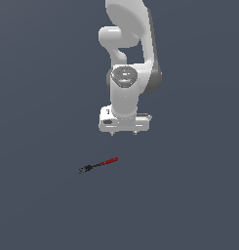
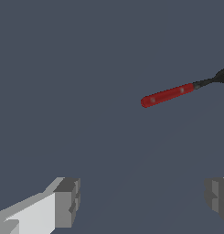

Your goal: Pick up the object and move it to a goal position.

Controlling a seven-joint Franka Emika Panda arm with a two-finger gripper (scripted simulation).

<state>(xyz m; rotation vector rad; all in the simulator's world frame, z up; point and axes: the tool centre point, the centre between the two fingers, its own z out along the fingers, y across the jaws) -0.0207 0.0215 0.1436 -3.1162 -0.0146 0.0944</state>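
Your white Franka arm (image 1: 127, 73) hung over the dark grey worktop (image 1: 43, 210), its claw (image 1: 123, 133) pointing down and clear of the surface. The rod-like tool (image 1: 99, 165) lay flat below it, toward the exterior view's left, red half nearer the arm, black tip farther away. Claw and tool stood apart, not touching.

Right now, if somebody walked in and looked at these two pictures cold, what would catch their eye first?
The white arm dominates, hanging down from the top of the exterior view over a bare dark floor. Next comes the tiny tool with a red handle and black tip, lying flat on the floor toward the exterior view's left of the gripper, untouched. In the wrist view, the fingers stand wide apart with nothing between them.
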